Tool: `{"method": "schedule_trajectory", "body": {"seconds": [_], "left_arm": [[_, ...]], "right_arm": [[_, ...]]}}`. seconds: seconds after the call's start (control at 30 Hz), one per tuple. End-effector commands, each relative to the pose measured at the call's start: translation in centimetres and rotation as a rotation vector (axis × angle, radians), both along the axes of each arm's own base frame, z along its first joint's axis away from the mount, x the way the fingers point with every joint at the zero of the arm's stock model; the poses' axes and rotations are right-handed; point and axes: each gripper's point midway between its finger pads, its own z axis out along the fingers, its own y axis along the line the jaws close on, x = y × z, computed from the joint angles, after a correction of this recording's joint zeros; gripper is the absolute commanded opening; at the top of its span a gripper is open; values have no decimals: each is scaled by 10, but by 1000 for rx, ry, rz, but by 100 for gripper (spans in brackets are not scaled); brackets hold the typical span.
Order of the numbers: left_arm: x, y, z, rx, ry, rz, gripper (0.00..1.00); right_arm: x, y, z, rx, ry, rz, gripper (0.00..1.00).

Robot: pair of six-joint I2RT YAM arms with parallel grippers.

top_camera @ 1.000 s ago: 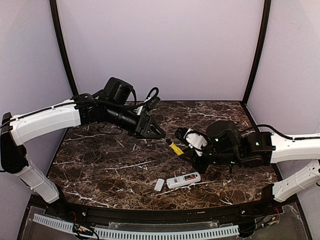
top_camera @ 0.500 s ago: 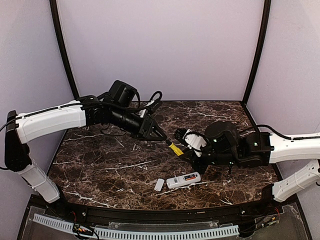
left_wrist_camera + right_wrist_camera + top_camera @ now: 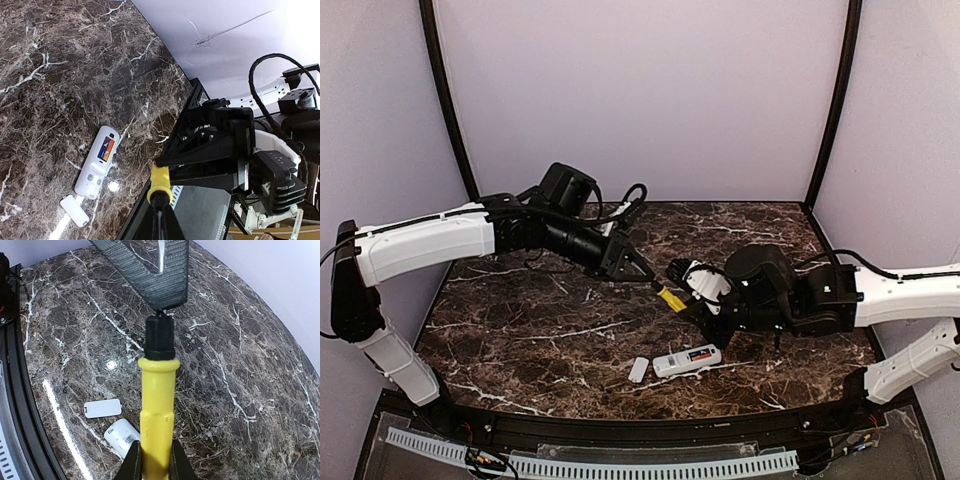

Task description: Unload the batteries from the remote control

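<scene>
Both my grippers are on the yellow-handled tool (image 3: 670, 297). The right gripper (image 3: 154, 462) is clamped round its handle, and the left gripper (image 3: 160, 220) is pinched shut on its black tip. In the top view the remote (image 3: 687, 360) lies on the table (image 3: 520, 330) at about 5 o'clock from the tool, back side up. The batteries (image 3: 106, 149) sit in their recess, and the remote's long axis runs 8 to 2 o'clock. The cover (image 3: 638, 369) lies just off its 8 o'clock end. I judge the right arm nearer.
</scene>
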Motion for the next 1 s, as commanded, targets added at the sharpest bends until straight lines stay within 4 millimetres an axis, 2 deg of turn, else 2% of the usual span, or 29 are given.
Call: {"method": "schedule_trajectory", "body": {"seconds": [0.0,0.03,0.07,0.1,0.13,0.17,0.3,0.4,0.53,0.7,0.97], "left_arm": [[-1,3,-7,10,4,4,1],[-2,3,-6,5,0,5,1],[-1,3,-4,-2,-8,7,0],[0,4,-4,-2,-15,14,0],[1,4,-3,-7,-24,19,0],[2,5,-2,-6,-38,27,0],[7,7,7,-12,-102,38,0],[10,10,15,-23,-162,33,0],[16,14,36,-64,-227,23,0],[36,22,53,-88,-265,60,0],[61,9,77,-143,-318,59,0]], "right_arm": [[8,6,20,52,-38,-45,0],[8,6,19,51,-34,-50,0],[8,5,18,52,-27,-55,6],[7,5,18,53,-20,-55,21],[8,4,17,55,-14,-64,46],[8,3,16,58,-9,-75,62],[9,1,17,88,31,-102,97],[11,0,28,138,77,-115,99],[16,0,53,242,135,-123,99],[34,-8,81,382,187,-210,99],[49,-4,124,625,271,-160,99]]}}
